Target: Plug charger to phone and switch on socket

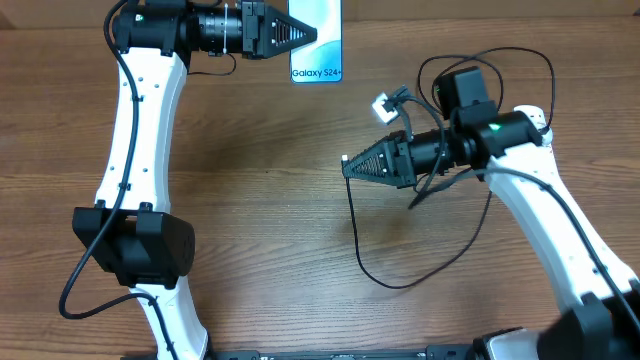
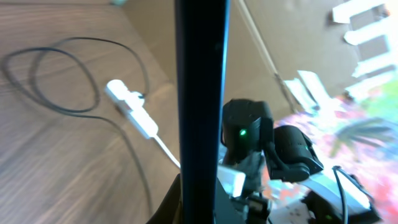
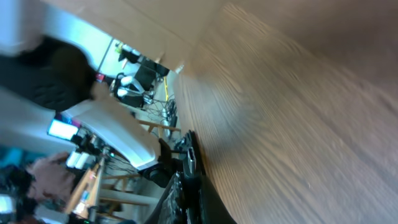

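My left gripper (image 1: 310, 35) is shut on the phone (image 1: 316, 45), holding it above the table's far edge with its "Galaxy S24+" end toward the front. In the left wrist view the phone (image 2: 200, 93) is a dark upright bar rising from between the fingers. My right gripper (image 1: 348, 163) points left in mid-table and is shut on the charger's small connector tip (image 3: 190, 148), which sticks out past the fingertips. The charger's thin black cable (image 1: 352, 215) hangs from it and loops over the table. The white socket (image 1: 383, 106) lies behind the right gripper, also seen as the socket (image 2: 129, 107) with the black plug in it.
The black cable's loop (image 1: 400, 284) lies on the wood at front right, and more coils (image 1: 500, 55) sit behind the right arm. The socket's thick white cord (image 2: 166, 149) runs off toward the right arm (image 2: 249, 134). The left arm's base (image 1: 135, 245) stands at front left.
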Available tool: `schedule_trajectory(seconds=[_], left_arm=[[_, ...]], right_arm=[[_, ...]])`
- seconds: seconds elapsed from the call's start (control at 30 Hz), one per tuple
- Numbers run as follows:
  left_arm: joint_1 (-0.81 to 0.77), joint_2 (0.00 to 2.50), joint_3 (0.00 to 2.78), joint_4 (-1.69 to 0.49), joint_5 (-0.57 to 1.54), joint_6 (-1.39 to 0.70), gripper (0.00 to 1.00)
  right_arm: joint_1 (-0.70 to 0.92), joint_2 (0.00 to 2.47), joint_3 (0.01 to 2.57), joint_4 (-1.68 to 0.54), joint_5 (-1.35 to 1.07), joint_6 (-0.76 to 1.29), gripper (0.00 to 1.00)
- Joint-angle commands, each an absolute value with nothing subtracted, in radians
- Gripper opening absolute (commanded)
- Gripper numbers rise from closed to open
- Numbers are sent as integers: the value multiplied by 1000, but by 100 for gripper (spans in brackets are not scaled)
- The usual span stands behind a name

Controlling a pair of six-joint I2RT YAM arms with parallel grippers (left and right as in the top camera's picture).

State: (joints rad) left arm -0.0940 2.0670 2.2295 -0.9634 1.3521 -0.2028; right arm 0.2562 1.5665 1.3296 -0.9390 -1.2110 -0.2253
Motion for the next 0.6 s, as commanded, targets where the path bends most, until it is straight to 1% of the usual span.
schedule_trajectory(seconds=[0.0,0.07,0.1,0.2,0.47,0.57], left_arm=[[-123,2059,2239,-955,1546,-179,4],[-133,2059,2239,-949,1581,-184,4],[-135,2059,2239,-950,1581,-187,4],[-151,2059,2239,-949,1581,-186,4],[-165,2059,2239,-950,1567,-179,4],[-165,2059,2239,-950,1560,-179,4]], right_arm=[[258,1491,1344,-849,-1243,-163,4],[260,1478,1344,-808,-1146,-61,4],[263,1478,1344,-804,-1126,-47,4],[273,1478,1344,-788,-1131,-43,4],[274,1477,1344,-564,-1139,179,4],[275,1477,1344,-537,-1145,187,4]])
